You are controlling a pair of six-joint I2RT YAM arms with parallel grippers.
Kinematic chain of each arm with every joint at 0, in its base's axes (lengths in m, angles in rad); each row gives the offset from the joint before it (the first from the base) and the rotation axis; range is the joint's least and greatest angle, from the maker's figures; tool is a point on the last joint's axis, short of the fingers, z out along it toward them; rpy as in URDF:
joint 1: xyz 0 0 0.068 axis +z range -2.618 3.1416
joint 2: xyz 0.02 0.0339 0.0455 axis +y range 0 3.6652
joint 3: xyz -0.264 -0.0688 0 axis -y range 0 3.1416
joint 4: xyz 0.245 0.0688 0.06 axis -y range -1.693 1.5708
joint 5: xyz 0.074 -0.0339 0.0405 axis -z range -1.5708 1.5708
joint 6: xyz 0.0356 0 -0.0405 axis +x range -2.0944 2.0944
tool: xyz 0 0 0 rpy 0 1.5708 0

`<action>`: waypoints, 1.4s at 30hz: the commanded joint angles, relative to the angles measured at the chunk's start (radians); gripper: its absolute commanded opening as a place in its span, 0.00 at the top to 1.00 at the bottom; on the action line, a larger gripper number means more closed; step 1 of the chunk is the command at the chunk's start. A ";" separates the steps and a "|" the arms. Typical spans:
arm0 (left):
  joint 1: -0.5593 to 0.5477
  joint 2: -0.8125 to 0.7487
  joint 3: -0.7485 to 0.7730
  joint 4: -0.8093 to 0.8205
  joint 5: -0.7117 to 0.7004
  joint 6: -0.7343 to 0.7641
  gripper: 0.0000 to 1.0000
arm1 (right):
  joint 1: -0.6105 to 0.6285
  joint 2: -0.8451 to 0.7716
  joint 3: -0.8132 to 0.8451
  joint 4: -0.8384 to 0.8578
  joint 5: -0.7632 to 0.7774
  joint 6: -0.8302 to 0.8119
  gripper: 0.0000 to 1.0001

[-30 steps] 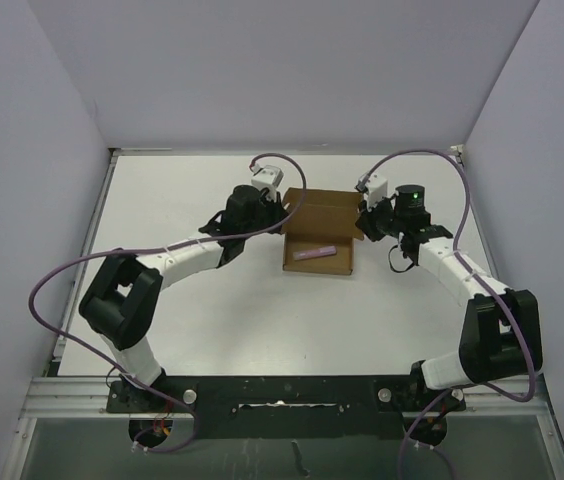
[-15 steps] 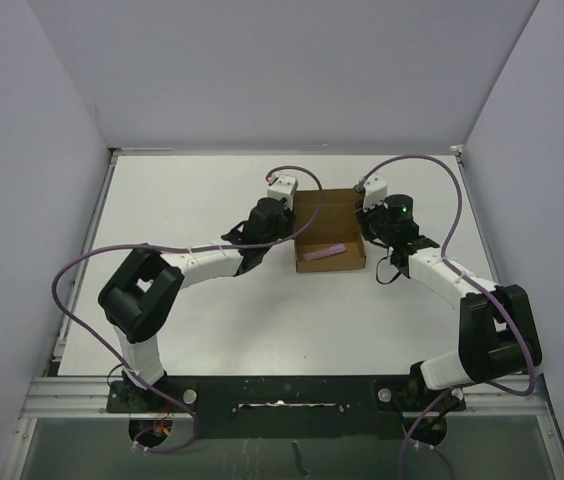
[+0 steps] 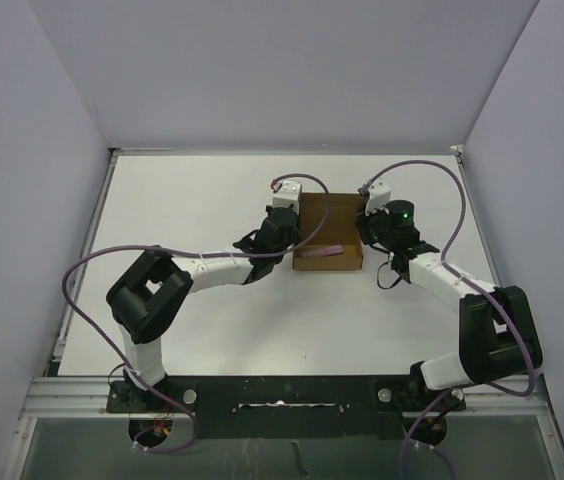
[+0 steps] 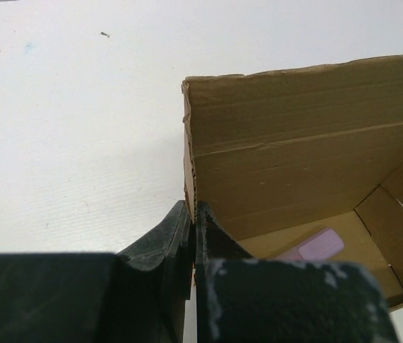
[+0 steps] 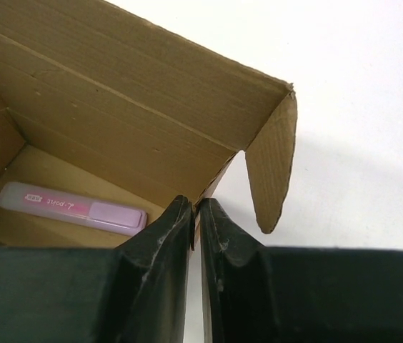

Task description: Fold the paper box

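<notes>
The paper box [image 3: 328, 228] is an open brown cardboard carton standing on the white table at the far middle. A pink-and-white flat object [image 3: 330, 251] lies on its floor, also seen in the right wrist view [image 5: 73, 208]. My left gripper [image 3: 292, 232] is shut on the box's left wall [image 4: 191, 171], one finger inside and one outside. My right gripper [image 3: 364, 228] is shut on the box's right wall [image 5: 216, 187]. A loose side flap [image 5: 271, 161] sticks out by the right gripper. The tall back panel [image 4: 309, 121] stands upright.
The white table [image 3: 202, 330] is bounded by grey-violet walls on the left, back and right. Purple cables loop above both arms. The arm bases sit on a black rail [image 3: 282, 395] at the near edge.
Both grippers have moved the box to the right and slightly farther back, and it now stands squarer. The left arm has stretched farther right. Both grips have held throughout.
</notes>
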 commanded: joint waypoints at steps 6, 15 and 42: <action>-0.084 0.005 -0.052 0.172 -0.088 -0.030 1.00 | 0.006 -0.075 -0.042 0.013 -0.163 0.062 0.89; -0.112 -0.020 -0.094 0.183 -0.122 -0.045 1.00 | -0.013 -0.086 -0.082 -0.001 -0.182 0.078 0.88; -0.172 -0.080 -0.180 0.169 -0.177 -0.102 0.97 | -0.033 -0.184 -0.101 -0.174 -0.197 0.024 0.82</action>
